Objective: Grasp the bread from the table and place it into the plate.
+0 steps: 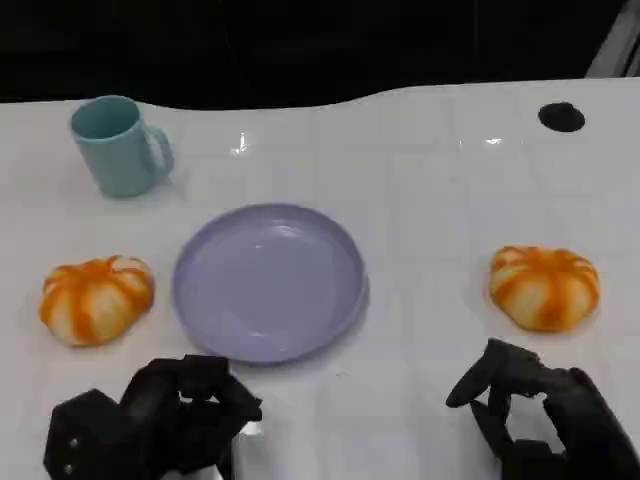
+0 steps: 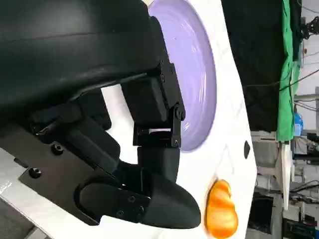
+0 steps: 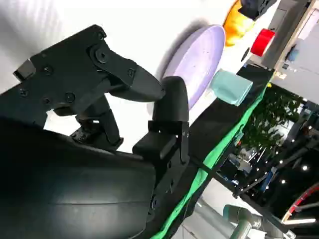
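Two round orange-and-white breads lie on the white table, one (image 1: 97, 298) left of the lilac plate (image 1: 268, 282) and one (image 1: 545, 287) to its right. The plate holds nothing. My left hand (image 1: 160, 420) hovers near the front edge, below the left bread and the plate's left rim, fingers loosely bent around nothing. My right hand (image 1: 545, 415) hangs just in front of the right bread, thumb and fingers together, empty. The left wrist view shows my left hand (image 2: 149, 149), the plate (image 2: 199, 74) and the right bread (image 2: 222, 209). The right wrist view shows the plate (image 3: 197, 64) and the left bread (image 3: 237, 22).
A teal mug (image 1: 120, 145) stands at the back left, behind the left bread. A black round spot (image 1: 561, 116) marks the table at the back right. The table's dark far edge runs behind the mug. A red object (image 3: 262, 42) sits off the table.
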Available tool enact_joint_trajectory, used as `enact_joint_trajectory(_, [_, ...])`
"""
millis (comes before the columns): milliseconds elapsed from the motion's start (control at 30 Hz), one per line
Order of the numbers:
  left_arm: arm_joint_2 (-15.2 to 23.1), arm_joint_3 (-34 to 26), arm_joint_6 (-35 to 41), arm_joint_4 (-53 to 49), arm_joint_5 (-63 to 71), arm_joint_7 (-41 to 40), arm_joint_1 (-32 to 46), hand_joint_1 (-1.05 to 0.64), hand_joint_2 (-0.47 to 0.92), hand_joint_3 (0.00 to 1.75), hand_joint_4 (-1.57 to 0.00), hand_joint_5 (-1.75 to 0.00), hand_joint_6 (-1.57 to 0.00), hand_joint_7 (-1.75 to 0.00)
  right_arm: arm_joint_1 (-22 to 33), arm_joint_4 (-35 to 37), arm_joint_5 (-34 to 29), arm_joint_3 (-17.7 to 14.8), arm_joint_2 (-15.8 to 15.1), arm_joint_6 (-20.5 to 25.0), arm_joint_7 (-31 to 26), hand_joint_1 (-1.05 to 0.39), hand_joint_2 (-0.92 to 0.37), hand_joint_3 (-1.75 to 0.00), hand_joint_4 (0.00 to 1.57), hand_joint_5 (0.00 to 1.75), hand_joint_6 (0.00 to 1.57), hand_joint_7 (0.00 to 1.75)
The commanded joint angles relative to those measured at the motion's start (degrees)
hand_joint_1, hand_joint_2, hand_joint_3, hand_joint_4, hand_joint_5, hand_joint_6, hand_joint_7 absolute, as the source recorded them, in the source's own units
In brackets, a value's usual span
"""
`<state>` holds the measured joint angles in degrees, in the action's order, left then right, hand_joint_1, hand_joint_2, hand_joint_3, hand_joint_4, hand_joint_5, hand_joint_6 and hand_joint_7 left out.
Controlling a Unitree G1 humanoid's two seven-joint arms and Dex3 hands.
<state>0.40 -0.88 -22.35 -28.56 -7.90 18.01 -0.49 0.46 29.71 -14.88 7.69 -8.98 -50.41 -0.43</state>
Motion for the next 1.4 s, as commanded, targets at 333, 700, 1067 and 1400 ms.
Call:
enact_joint_trajectory(333, [1.0, -0.6, 0.5, 0.6, -0.4, 0.3, 0.5, -1.05, 0.64, 0.48, -1.57, -1.19, -1.42, -0.76, 0.2, -0.2, 0.5, -0.3, -0.7, 0.2, 0.2, -0.31, -0.55, -1.03, 0.8, 1.75, 0.76, 1.32])
enact_joint_trajectory(700, [0.9, -0.6, -0.3, 0.1, -0.2, 0.3, 0.4, -1.05, 0.63, 0.49, -1.57, -1.19, -1.42, -0.76, 0.1, 0.1, 0.4, -0.4, -0.8, -0.4, 0.0, -0.3, -0.55, -1.03, 0.79, 1.75, 0.75, 1.31])
enact_joint_trajectory(1067, [0.7, -0.5, -0.1, 0.4, 0.2, -0.4, 0.5, -1.05, 0.63, 0.5, -1.57, -1.2, -1.42, -0.77, -1.5, -2.1, -2.3, -2.1, -1.8, 0.0, -3.1, -0.31, -0.66, -0.75, 0.7, 1.56, 0.82, 0.92])
enact_joint_trajectory(1400, [0.7, -0.4, -0.5, 0.3, 0.3, -0.2, 0.6, -1.05, 0.64, 0.52, -1.57, -1.2, -1.41, -0.77, -0.8, -13.7, -19.8, -3.8, -6.7, 9.8, -10.7, -0.47, -0.91, -0.19, 0.53, 0.8, 0.74, 0.16])
